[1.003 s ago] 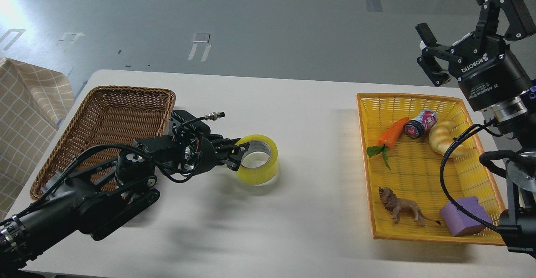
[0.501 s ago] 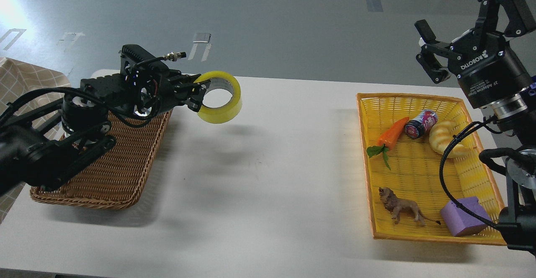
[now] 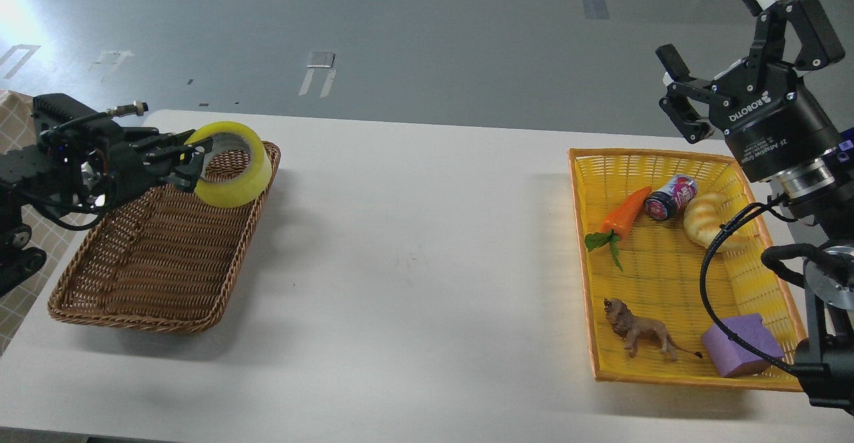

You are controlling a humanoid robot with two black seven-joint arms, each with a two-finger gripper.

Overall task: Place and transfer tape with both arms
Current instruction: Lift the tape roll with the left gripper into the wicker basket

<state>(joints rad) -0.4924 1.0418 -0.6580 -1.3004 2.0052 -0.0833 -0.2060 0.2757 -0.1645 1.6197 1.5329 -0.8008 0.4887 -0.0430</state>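
Note:
The tape [image 3: 235,177] is a wide yellow roll with a grey-white core. My left gripper [image 3: 193,161] is shut on its rim and holds it in the air over the far right corner of the brown wicker basket [image 3: 153,276]. My right gripper [image 3: 724,33] is open and empty, raised high above the far right corner of the yellow basket [image 3: 667,276], well apart from the tape.
The yellow basket holds a toy carrot [image 3: 624,213], a small can [image 3: 669,197], a croissant toy [image 3: 708,219], a toy lion [image 3: 640,329] and a purple block [image 3: 740,344]. A checked cloth [image 3: 13,133] lies at the left edge.
My left gripper lifted the tape off the table's middle and carried it left, to above the brown basket. My right gripper kept its place and stayed open.

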